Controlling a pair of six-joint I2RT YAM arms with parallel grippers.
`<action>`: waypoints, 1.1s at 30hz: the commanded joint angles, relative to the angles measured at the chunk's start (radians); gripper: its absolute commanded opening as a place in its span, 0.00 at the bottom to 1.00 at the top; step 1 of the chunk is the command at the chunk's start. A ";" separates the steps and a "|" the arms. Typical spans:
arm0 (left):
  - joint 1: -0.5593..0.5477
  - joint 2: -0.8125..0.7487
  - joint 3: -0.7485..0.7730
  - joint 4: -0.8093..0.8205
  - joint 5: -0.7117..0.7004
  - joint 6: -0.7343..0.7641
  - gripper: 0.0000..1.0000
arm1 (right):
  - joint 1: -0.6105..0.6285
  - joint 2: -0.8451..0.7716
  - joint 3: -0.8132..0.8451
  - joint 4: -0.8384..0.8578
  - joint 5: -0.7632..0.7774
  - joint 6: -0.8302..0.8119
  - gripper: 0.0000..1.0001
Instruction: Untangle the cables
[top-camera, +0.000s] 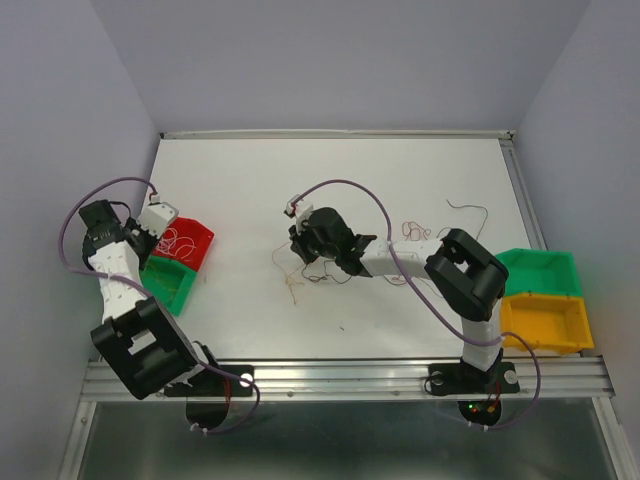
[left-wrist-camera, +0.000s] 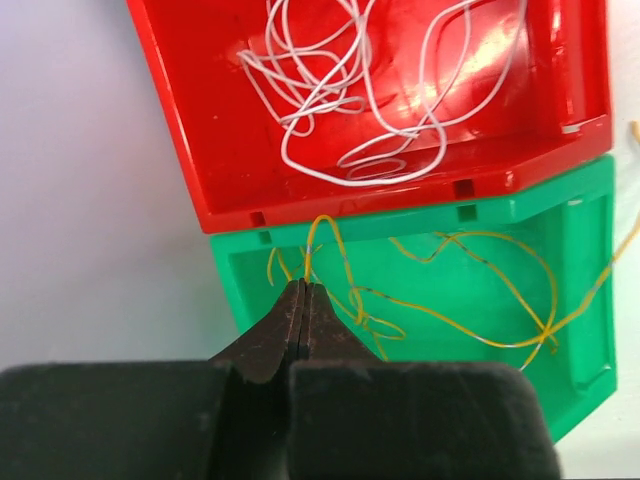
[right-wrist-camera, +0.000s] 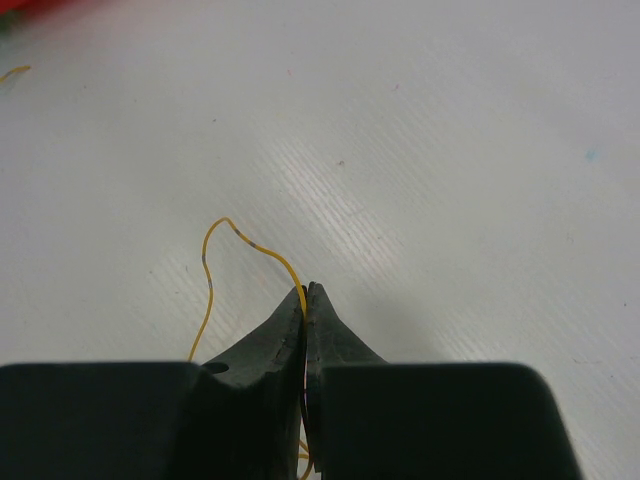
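In the left wrist view my left gripper (left-wrist-camera: 304, 288) is shut on a thin yellow cable (left-wrist-camera: 455, 305), whose loops lie in the green bin (left-wrist-camera: 590, 330). In the top view this gripper (top-camera: 148, 240) is over the left green bin (top-camera: 170, 282). My right gripper (right-wrist-camera: 306, 291) is shut on another thin yellow cable (right-wrist-camera: 213, 262), which loops out to the left over the white table. In the top view it (top-camera: 300, 255) is near mid-table, above a small tangle of thin cables (top-camera: 297, 281). Red loops (top-camera: 416, 231) and a dark wire (top-camera: 470, 209) lie further right.
A red bin (left-wrist-camera: 215, 160) with several white wire loops (left-wrist-camera: 330, 100) touches the left green bin's far side. A green bin (top-camera: 540, 272) and a yellow bin (top-camera: 545, 325) stand at the table's right edge. Purple arm cords arc above both arms.
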 joint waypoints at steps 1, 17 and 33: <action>-0.016 0.003 -0.023 0.040 -0.085 -0.017 0.00 | 0.007 -0.048 -0.020 0.054 0.014 0.002 0.06; -0.048 0.121 -0.149 0.048 -0.191 0.126 0.02 | 0.007 -0.033 -0.006 0.048 0.010 0.002 0.07; -0.097 -0.085 -0.031 -0.021 -0.074 0.049 0.61 | 0.007 -0.034 -0.009 0.046 0.013 -0.001 0.07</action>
